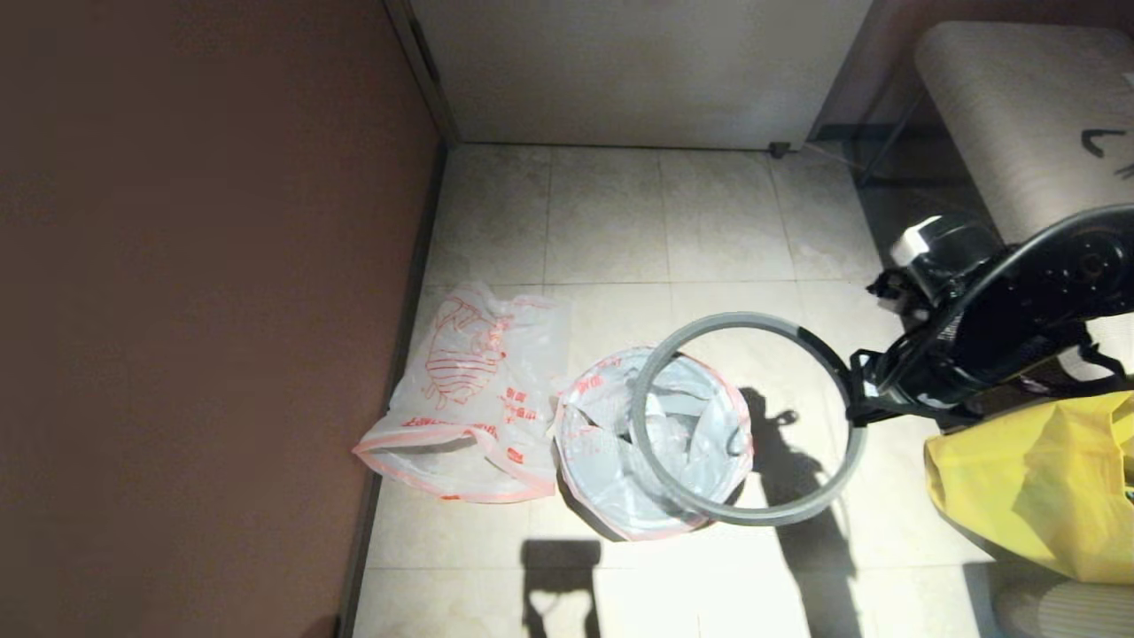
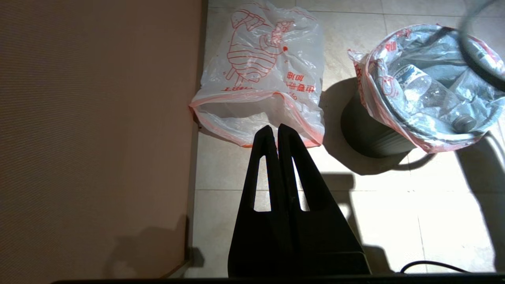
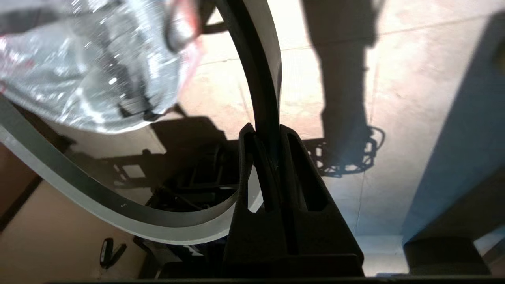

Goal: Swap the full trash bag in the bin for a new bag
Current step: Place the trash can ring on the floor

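Head view: right gripper [image 1: 858, 390] pinches thin grey hoop [image 1: 753, 512], lifted clear of round black bin [image 1: 589, 514] on tiled floor [image 1: 620, 221]. Full trash bag [image 1: 611, 461], crinkly translucent plastic, pink-red edge, lines bin. New bag [image 1: 465, 390] flat just beside bin, against wall. Left gripper [image 2: 275, 132] fingers pressed together, holding nothing, above new bag's edge.

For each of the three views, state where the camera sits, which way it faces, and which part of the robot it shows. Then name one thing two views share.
Head view: on the robot's head, looking down at the tiled floor; shows the right gripper holding the grey hoop.
Left wrist view: behind the left gripper, whose shut fingers show, facing the new bag and the bin.
Right wrist view: behind the right gripper, clamped on the hoop.
Shared: head and left wrist views both show the full trash bag in the bin.
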{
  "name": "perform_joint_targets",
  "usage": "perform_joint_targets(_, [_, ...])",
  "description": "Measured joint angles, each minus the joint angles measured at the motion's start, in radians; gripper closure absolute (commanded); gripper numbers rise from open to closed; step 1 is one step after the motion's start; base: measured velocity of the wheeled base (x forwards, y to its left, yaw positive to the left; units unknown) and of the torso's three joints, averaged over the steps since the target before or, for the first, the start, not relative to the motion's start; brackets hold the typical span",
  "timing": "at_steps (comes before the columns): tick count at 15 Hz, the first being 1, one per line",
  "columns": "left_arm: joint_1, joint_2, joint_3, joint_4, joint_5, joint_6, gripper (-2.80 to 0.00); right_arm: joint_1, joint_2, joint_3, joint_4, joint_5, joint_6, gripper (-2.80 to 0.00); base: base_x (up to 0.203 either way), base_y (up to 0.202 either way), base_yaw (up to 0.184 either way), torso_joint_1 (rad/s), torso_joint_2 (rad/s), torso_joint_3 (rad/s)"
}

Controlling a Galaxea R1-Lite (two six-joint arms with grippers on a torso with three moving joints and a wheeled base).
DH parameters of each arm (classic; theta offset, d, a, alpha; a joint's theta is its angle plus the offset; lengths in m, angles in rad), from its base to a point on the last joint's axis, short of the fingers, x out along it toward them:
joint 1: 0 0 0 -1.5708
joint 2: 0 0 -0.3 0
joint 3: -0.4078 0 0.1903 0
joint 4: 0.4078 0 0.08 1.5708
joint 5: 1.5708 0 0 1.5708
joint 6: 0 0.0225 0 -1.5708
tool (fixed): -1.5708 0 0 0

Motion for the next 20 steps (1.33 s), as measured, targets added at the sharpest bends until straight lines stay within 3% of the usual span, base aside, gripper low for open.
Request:
perform_joint_targets(4, [0.000,0.000,0.000,0.000,0.000,0.000,0.00,-0.235,-0.026,0.036,-0.012,0.079,-0.049,0.00,0.000,0.000,0.000,0.000,0.00,0.000])
perform_joint_targets(6, [0.000,0.000,0.000,0.000,0.000,0.000,0.00,-0.304,-0.010,0.040,-0.075,0.085,-0.032,0.00,0.000,0.000,0.000,0.000,0.00,0.000])
perform_joint_targets(12, [0.000,0.000,0.000,0.000,0.000,0.000,0.00,-0.466,0.110,0.032,-0.184,0.114,-0.021,0.00,0.000,0.000,0.000,0.000,0.00,0.000])
perform_joint_targets(15, [0.000,0.000,0.000,0.000,0.000,0.000,0.00,-0.533,0.179,0.036,-0.197,0.113,-0.078,0.00,0.000,0.000,0.000,0.000,0.00,0.000])
perform_joint_targets(20, [0.000,0.000,0.000,0.000,0.000,0.000,0.00,-0.559,0.294,0.036,-0.273,0.108,-0.175,0.00,0.000,0.000,0.000,0.000,0.00,0.000])
